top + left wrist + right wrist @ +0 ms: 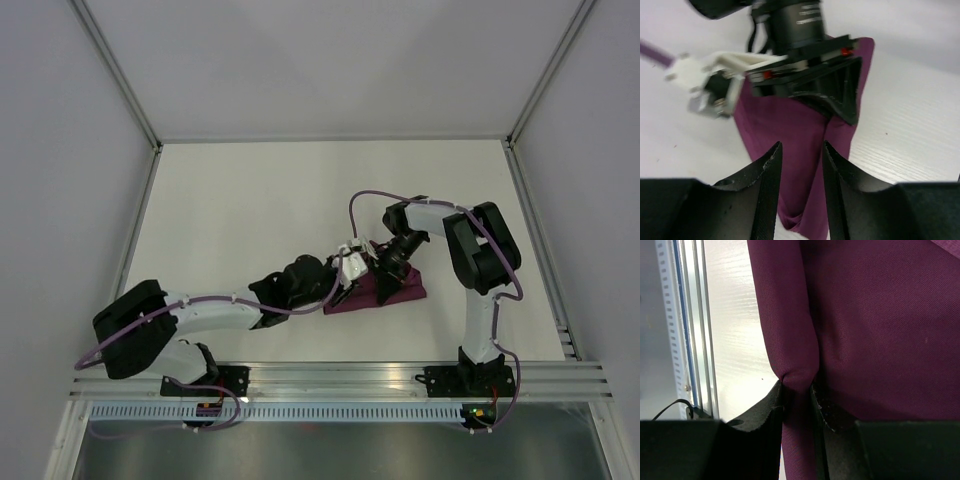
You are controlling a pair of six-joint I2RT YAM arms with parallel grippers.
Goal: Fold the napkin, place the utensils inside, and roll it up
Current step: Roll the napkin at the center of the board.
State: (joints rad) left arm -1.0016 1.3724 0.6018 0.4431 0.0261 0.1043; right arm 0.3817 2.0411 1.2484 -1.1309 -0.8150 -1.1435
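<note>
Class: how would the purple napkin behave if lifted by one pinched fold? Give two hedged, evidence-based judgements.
Probably floppy: where the right gripper pinches the napkin, the cloth bunches into a soft rounded fold. Likely light and somewhat slippery: it looks thin and finely woven, so a loose grip might let it slide out.

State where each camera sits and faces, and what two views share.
Top external: fixed above and behind the robot, looking down on the white table; the left arm and right arm show whole, meeting at the plum-purple cloth napkin.
Right wrist: on the right arm, looking along the right end effector, shut on a napkin fold.
Left wrist: on the left arm, looking along the left end effector at the napkin; the right end effector shows beyond.
Shared: both wrist views show the napkin.
</note>
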